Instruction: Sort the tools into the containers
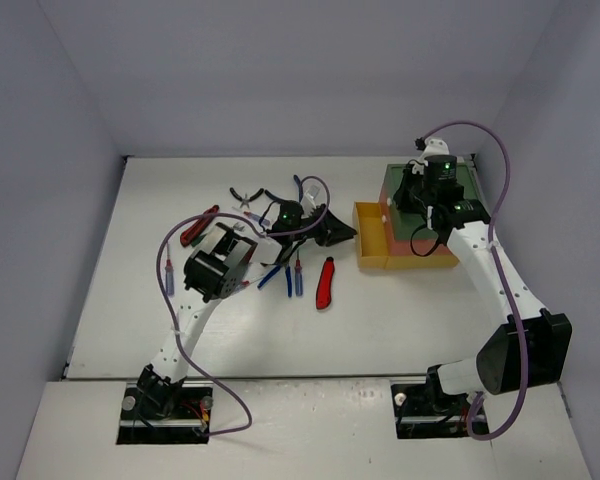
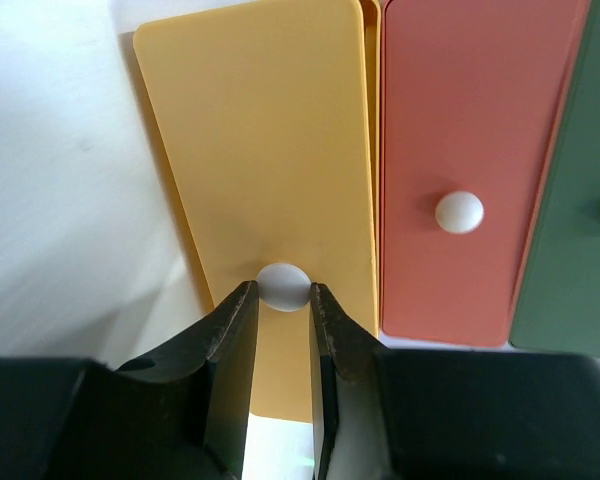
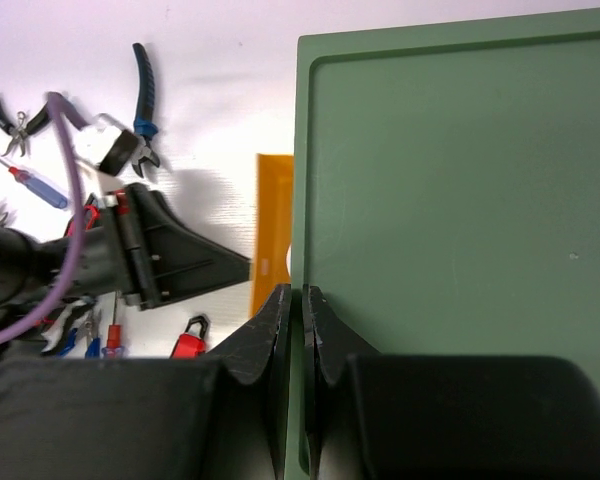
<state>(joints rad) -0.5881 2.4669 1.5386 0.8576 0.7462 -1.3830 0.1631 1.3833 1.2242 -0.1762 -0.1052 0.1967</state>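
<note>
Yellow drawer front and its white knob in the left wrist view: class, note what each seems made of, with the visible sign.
The yellow drawer front looks like moulded plastic, matte finish; even solid colour, rounded corners, no grain. The white knob is probably plastic too, smoother and slightly glossy; uniform white dome with soft shading, though the look leaves it open.

A white tabletop (image 1: 130,300) fills the centre of the frame, hemmed by pale lilac-grey walls (image 1: 40,150) at left, top and right. A lighter front board (image 1: 310,430) crosses the bottom edge.
</note>
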